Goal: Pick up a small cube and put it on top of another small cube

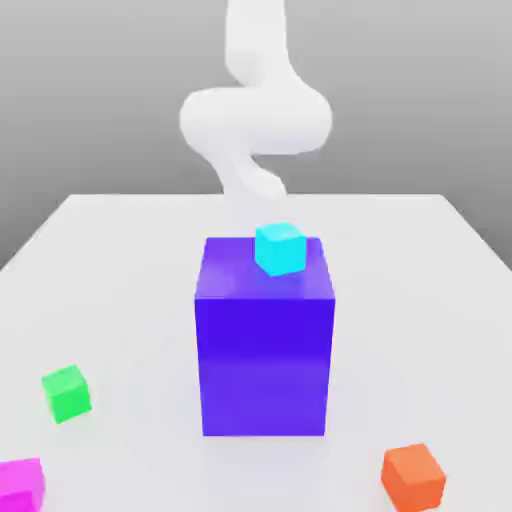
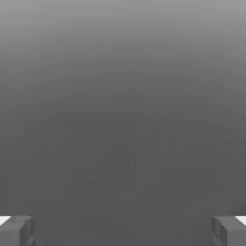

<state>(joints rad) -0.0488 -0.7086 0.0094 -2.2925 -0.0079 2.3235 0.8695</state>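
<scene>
The small magenta cube (image 1: pixel 20 485) lies on the white table (image 1: pixel 120 260) at the near corner on the exterior view's left, partly cut off by the picture's edge. A small cyan cube (image 1: pixel 279 248) rests on top of the big blue-purple block (image 1: pixel 265 340) in the middle of the table. My white arm (image 1: pixel 255 115) rises behind that block, far from the magenta cube. In the hand view my gripper (image 2: pixel 123 231) is open, its grey fingertips (image 2: pixel 19 231) spread wide with nothing between them and plain grey background beyond.
A small green cube (image 1: pixel 66 392) sits on the table on the exterior view's left, behind the magenta one. A small orange cube (image 1: pixel 413 476) sits near the front on the exterior view's right. The tall blue-purple block stands between the arm and the front cubes.
</scene>
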